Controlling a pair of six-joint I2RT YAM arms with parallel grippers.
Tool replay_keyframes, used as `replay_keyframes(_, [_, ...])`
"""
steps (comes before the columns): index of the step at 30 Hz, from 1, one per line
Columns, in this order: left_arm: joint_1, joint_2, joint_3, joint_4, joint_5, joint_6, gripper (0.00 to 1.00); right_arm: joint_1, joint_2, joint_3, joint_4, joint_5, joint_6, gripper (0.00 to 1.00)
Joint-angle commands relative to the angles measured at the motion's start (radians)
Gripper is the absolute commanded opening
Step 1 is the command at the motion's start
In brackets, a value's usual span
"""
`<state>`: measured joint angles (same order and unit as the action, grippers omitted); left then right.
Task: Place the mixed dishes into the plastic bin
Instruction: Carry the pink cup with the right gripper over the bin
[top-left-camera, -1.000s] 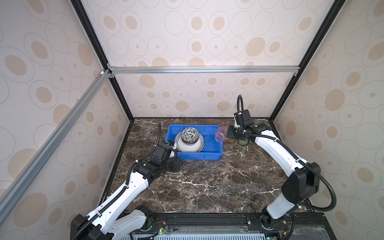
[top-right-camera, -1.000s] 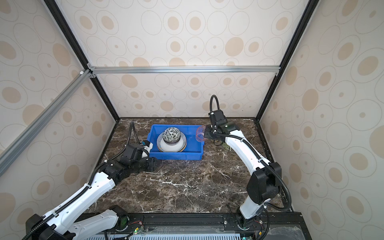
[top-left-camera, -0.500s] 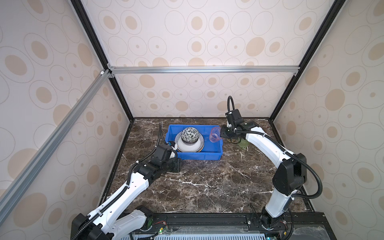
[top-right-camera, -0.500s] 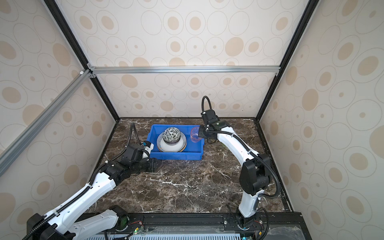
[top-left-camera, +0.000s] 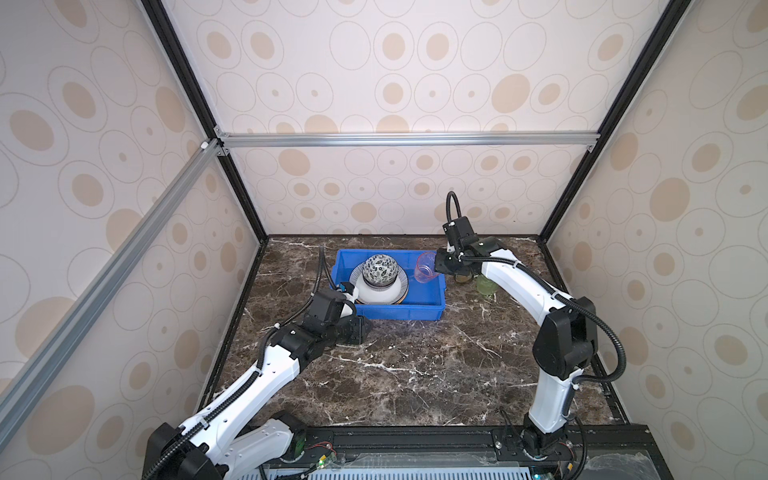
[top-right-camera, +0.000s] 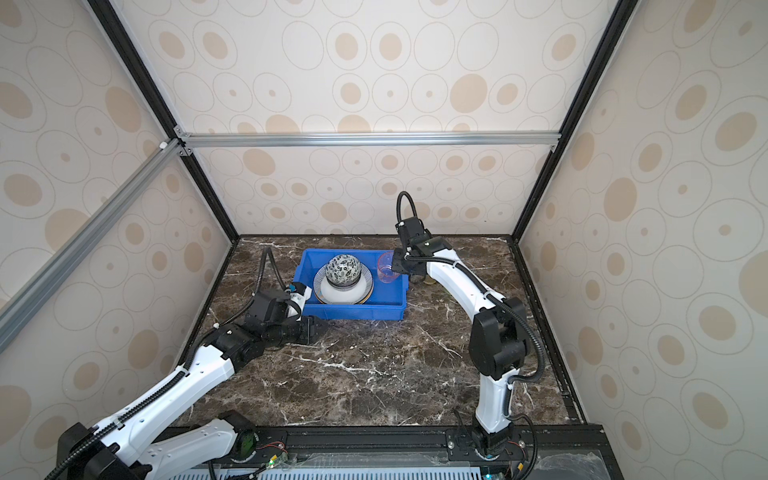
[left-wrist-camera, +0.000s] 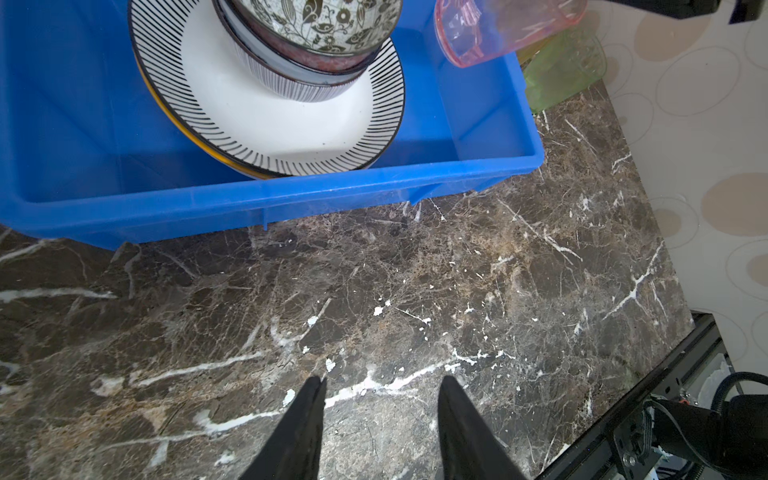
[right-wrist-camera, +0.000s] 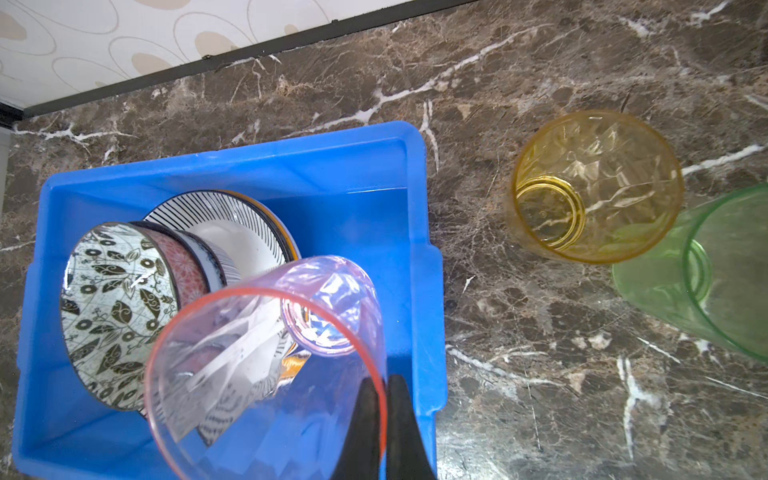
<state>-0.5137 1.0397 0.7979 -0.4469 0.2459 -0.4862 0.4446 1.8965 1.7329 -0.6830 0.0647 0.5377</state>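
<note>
Clamped tight by the right gripper (right-wrist-camera: 385, 388): rim of the pink tumbler (right-wrist-camera: 266, 353), one finger inside the wall, one outside. Held tilted above the right end of the blue plastic bin (right-wrist-camera: 232, 162), base angled down toward the bin floor, mouth up toward the wrist; contact with the floor impossible to judge. In both top views, seen just inside the bin's right wall.

Already in the bin, toward its left and middle: striped-rim plate (left-wrist-camera: 291, 120) lying on a yellow-edged plate (left-wrist-camera: 237, 168) of which only the edge shows. On top, a nest of three bowls: vertically lined bowl (left-wrist-camera: 299, 87) lowest, red-patterned bowl (right-wrist-camera: 183, 266) in the middle, leaf-and-flower bowl (right-wrist-camera: 112, 307) uppermost.

Outside the bin, upright on the marble tabletop (left-wrist-camera: 415, 291) past its right wall: yellow tumbler (right-wrist-camera: 594, 187) and green tumbler (right-wrist-camera: 715, 270), just beside each other; yellow one mostly hidden behind the right arm in both top views.

Well above bare marble near the bin's front wall, apart from it: left gripper (left-wrist-camera: 382, 390), jaws parted roughly halfway, nothing between the fingers (left-wrist-camera: 307, 419)
</note>
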Motion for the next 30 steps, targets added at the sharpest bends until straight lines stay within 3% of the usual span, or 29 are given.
replay_keyframes(1, [-0.006,0.002,0.018,0.027,0.010,0.003,0.45,0.008,0.020,0.048,0.002,0.016,0.014,0.00])
replay_keyframes(30, [-0.006,0.053,0.073,0.030,0.025,0.026,0.45,0.008,0.244,0.263,-0.047,0.044,0.005,0.00])
